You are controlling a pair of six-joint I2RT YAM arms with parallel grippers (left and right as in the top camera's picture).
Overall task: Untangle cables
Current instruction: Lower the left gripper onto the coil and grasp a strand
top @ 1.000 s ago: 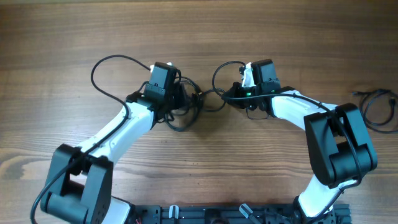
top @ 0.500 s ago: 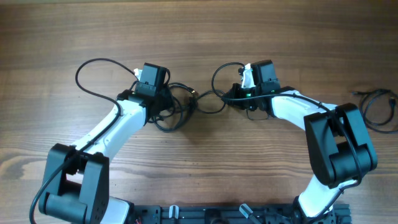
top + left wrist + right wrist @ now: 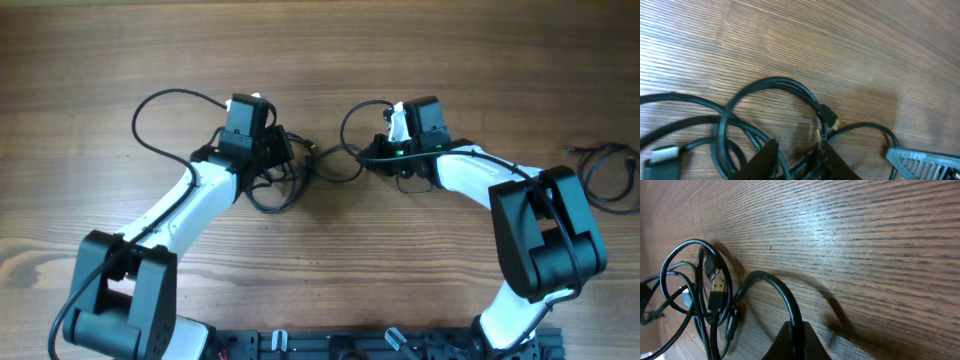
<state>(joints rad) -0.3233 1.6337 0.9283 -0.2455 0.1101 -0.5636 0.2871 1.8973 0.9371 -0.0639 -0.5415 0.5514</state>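
Observation:
Several thin black cables [image 3: 300, 168] lie knotted on the wood between my two arms. My left gripper [image 3: 283, 160] sits over the knot. In the left wrist view its fingertips [image 3: 769, 159] are partly open among strands of the cables [image 3: 775, 82], next to a small plug [image 3: 827, 116] and a silver-tipped plug [image 3: 662, 156]. My right gripper [image 3: 372, 152] is shut on one cable [image 3: 775, 287] that arches up out of its jaws [image 3: 797, 335]. Beyond that arch lie a USB plug [image 3: 717, 287] and more loops.
A separate coil of black cable [image 3: 610, 172] lies at the far right edge of the table. The wooden tabletop [image 3: 320, 50] stretches beyond both grippers. Both arm bases stand at the near edge.
My left gripper pulled the tangle leftward, then came back slightly right, and the left arm's own cable shifted with it. The right arm has stayed still.

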